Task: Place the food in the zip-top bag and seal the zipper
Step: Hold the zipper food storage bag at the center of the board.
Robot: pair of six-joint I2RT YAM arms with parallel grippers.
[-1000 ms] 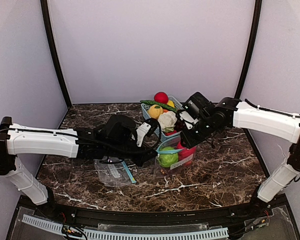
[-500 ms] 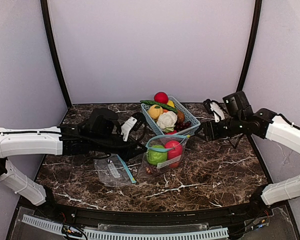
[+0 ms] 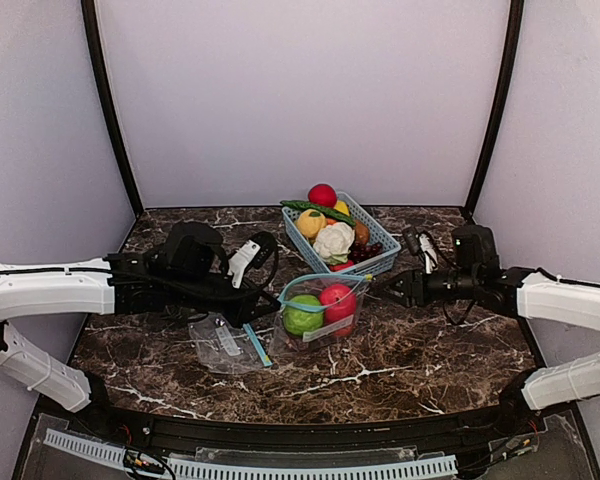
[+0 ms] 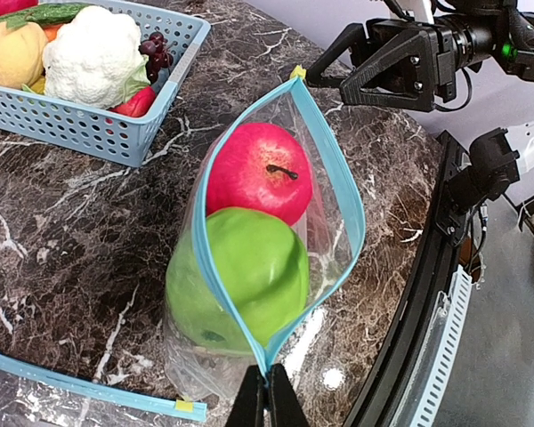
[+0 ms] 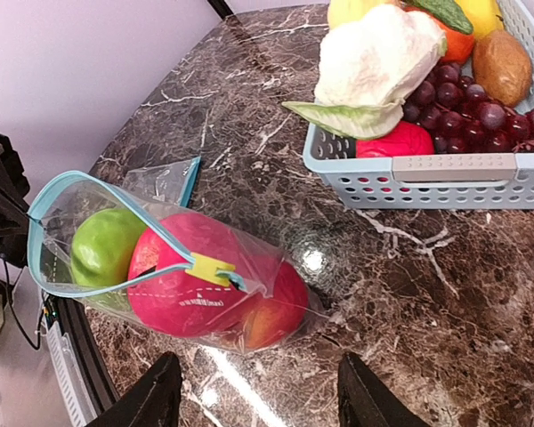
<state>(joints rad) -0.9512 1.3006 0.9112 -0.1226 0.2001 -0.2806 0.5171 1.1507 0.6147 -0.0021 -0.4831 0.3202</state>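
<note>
two apples sit in the zip-top bag (image 3: pixel 315 318) near the middle of the marble table (image 3: pixel 430 350), the green apple (image 3: pixel 301 316) pressed against the red apple (image 3: pixel 337 299). from the right wrist view i see a third reddish piece low in the bag and cannot tell what it is. the blue zipper rim gapes in a wide loop, not sealed.

room, read from the top view with the bag as the dial centre: the blue basket (image 3: pixel 352 268) is near at 12 o'clock, with a strip of bare marble between them. it holds more food, a cauliflower (image 3: pixel 333 241) and dark grapes (image 5: pixel 463 111) among it. a second bag (image 3: pixel 225 345) lies flat at 8 o'clock, just beside. open marble runs from 3 round to 6 o'clock, out to the table's front edge.

my left arm reaches in low and almost level from 9 o'clock. the left gripper (image 4: pixel 267 402) is pinched tight on the near end of the zipper rim and holds the bag upright. my right arm comes in low from 3 o'clock. the right gripper (image 3: pixel 392 288) points at the bag's far corner, clear of it, jaws spread with nothing between them.
</note>
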